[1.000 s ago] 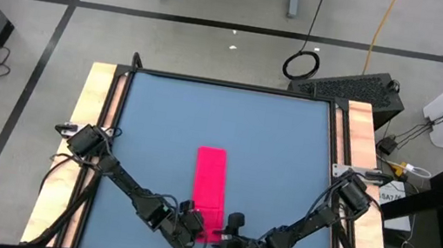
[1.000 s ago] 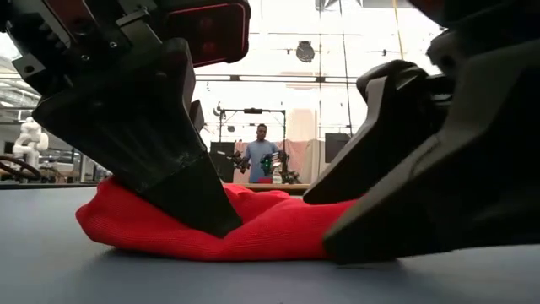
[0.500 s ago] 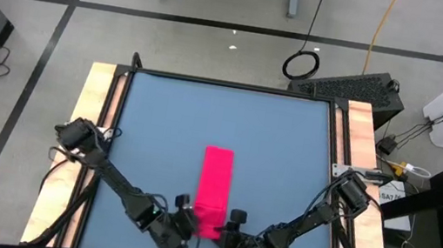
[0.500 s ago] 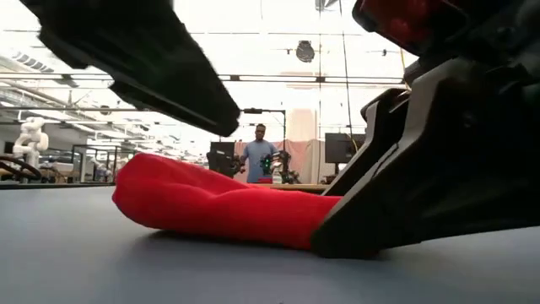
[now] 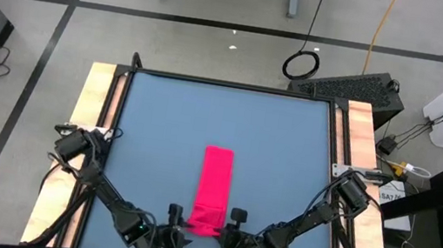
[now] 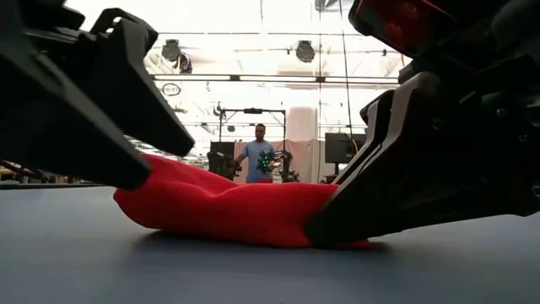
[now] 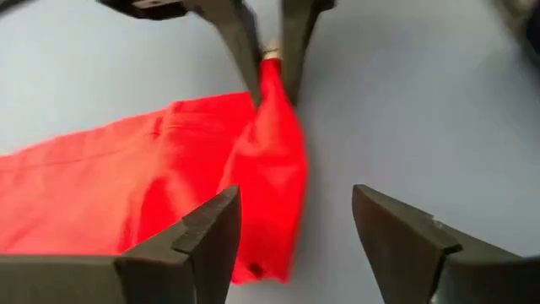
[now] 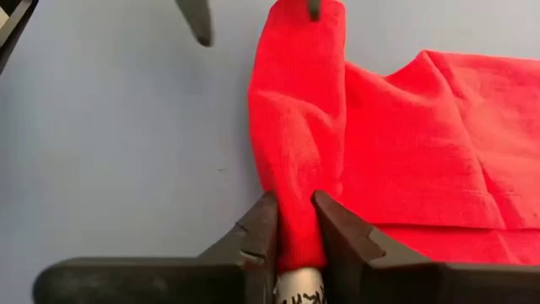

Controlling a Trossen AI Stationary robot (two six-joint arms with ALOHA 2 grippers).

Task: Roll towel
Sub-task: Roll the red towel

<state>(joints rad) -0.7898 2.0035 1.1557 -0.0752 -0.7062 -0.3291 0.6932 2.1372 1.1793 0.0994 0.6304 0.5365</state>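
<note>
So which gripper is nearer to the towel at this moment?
Right. The right gripper is pinching the towel's near end; the left gripper is open, beside that end, not touching.

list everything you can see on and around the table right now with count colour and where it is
towel: one, red-pink, folded into a long strip mid-table, near end bunched
table: one, blue top with pale wooden sides, centre
cable loop: one, black, on floor beyond table
person: one, blue top, far back in room
left claw: one, dark, open, just short of the towel's near end
right claw: one, dark, shut on the towel's near end
</note>
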